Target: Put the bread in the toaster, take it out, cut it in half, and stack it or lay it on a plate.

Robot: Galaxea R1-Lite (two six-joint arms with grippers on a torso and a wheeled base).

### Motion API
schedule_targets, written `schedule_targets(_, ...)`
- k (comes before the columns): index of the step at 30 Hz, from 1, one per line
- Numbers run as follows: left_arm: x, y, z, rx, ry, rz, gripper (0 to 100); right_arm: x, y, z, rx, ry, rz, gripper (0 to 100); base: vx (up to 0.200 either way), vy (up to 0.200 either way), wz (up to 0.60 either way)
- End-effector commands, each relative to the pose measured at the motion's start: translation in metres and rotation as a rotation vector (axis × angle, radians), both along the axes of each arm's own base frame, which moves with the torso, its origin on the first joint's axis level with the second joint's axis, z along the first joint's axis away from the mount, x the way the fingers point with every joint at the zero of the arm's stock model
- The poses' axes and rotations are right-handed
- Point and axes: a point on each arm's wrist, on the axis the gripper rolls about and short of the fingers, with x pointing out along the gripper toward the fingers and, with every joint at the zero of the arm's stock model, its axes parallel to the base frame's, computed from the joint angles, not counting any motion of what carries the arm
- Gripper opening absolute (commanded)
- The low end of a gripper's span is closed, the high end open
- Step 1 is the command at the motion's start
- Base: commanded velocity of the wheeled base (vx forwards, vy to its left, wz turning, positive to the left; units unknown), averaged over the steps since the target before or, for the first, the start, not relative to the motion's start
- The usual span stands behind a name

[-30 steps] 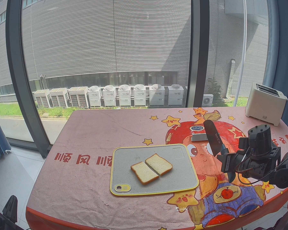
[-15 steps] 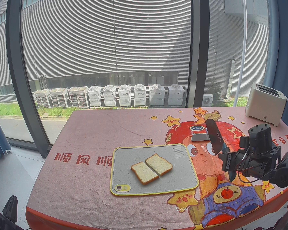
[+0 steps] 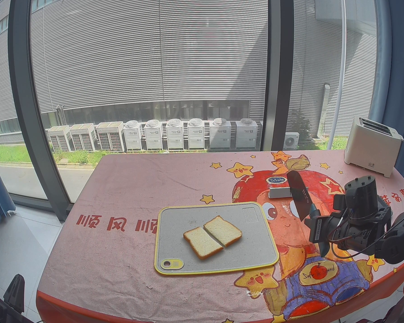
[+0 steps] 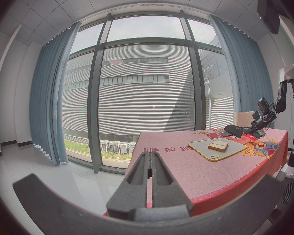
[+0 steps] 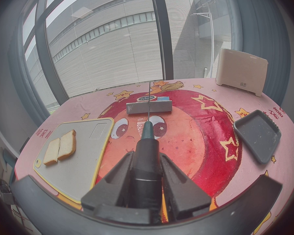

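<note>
Two half slices of bread point(image 3: 202, 242) point(image 3: 223, 230) lie side by side on the grey, yellow-rimmed cutting board point(image 3: 256, 247), also seen in the right wrist view as bread point(image 5: 59, 147) on the board point(image 5: 85, 164). My right gripper point(image 3: 319, 229) point(image 5: 147, 157) hovers to the right of the board, shut on the handle of a black knife point(image 3: 300, 194) point(image 5: 149, 132) whose blade points up and away. The dark plate point(image 5: 258, 135) lies at the table's right side. The white toaster point(image 3: 372, 145) stands at the far right corner. My left gripper point(image 4: 150, 170) is shut with nothing in it, low and off the table's left side.
A grey knife rest point(image 3: 279, 190) lies behind the board, just beyond the blade. The table wears a pink cartoon cloth point(image 3: 134, 189) with open room on its left half. A large window runs behind the table.
The right gripper with the knife has only wavered slightly in place, ending a touch lower. The bread halves and the board have not moved.
</note>
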Motion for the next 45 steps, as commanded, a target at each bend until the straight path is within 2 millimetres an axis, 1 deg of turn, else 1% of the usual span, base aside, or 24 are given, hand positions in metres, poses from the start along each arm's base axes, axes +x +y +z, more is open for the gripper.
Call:
schedule_targets(1,0.0001,0.0,-0.0053,0.0,0.002,0.001,0,-0.0002,0.0012,-0.0031,-0.006,0.012,0.005,0,0.0,0.0,0.0)
schedule_targets(10,0.0001,0.0,-0.0052,0.0,0.001,0.001,0,0.0038,0.0028,-0.007,-0.008,0.018,0.001,0,0.0,0.0,0.0)
schedule_targets(15,0.0001,0.0,-0.0052,0.0,0.001,0.001,0,0.0023,0.0033,-0.0093,-0.018,0.032,0.005,0,0.0,0.0,0.0)
schedule_targets(35,0.0001,0.0,-0.0052,0.0,0.001,0.001,0,0.0023,0.0041,-0.0079,-0.016,0.026,0.007,0,0.0,0.0,0.0)
schedule_targets(36,0.0001,0.0,-0.0052,0.0,0.001,0.001,0,0.0023,0.0041,-0.0079,-0.016,0.026,0.007,100,0.0,0.0,0.0)
schedule_targets(45,0.0001,0.0,-0.0052,0.0,0.001,0.001,0,0.0032,0.0046,-0.0062,-0.006,0.013,0.007,100,0.0,0.0,0.0)
